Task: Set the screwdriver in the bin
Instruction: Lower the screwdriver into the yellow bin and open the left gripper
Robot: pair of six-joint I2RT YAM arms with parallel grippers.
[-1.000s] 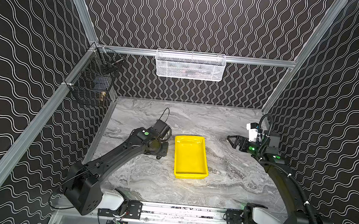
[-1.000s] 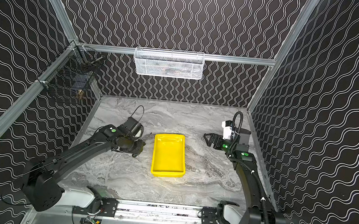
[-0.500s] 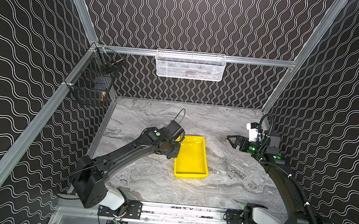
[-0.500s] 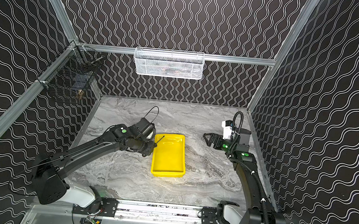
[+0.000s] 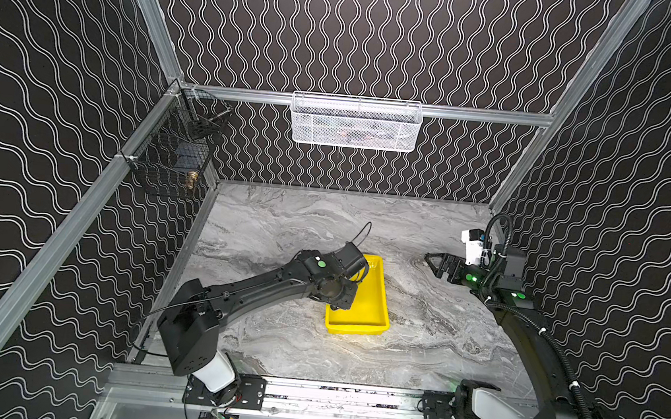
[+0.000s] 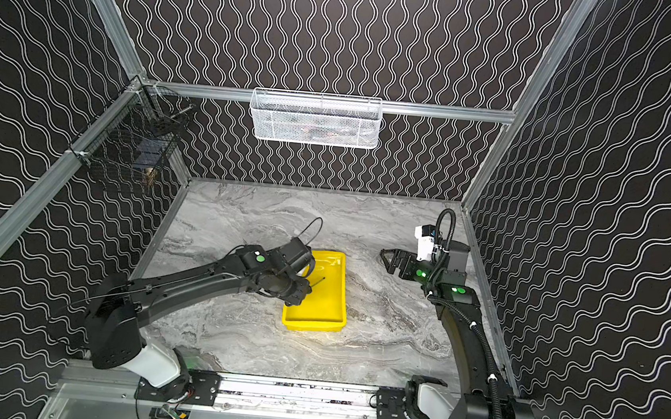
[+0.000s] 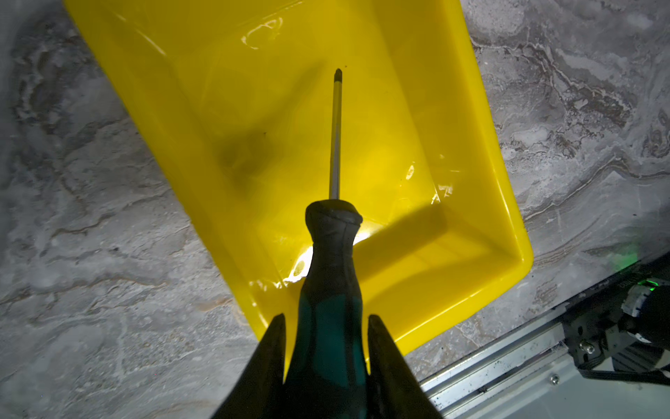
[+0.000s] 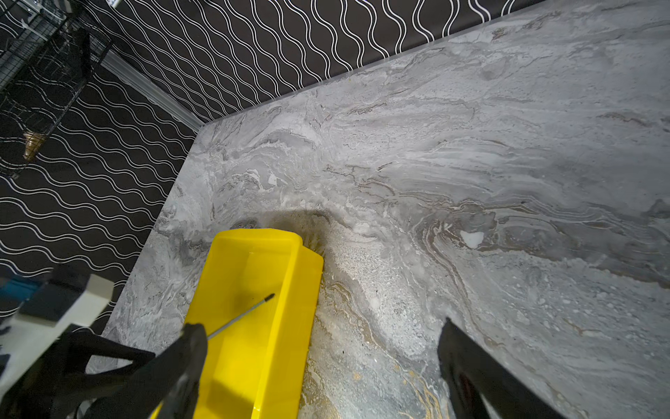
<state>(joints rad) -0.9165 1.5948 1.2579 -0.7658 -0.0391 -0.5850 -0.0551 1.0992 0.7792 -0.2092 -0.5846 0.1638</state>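
Left gripper (image 7: 326,321): clamped shut on the green-and-black handle of the screwdriver (image 7: 331,250).
Screwdriver: hung over the bin (image 7: 224,90), with its shaft stretched above the yellow floor.
Bin: sat mid-way across the marble table (image 5: 291,223).
Right gripper (image 8: 322,324): fingers spread wide, held nothing, stood apart from the bin.

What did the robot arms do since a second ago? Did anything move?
The left gripper, still clamped on the screwdriver, swung rightward in both top views, from over the table beside the bin to above the bin, with the shaft pointing across its inside. Nothing was picked up or dropped. The bin and the open right gripper stayed put.
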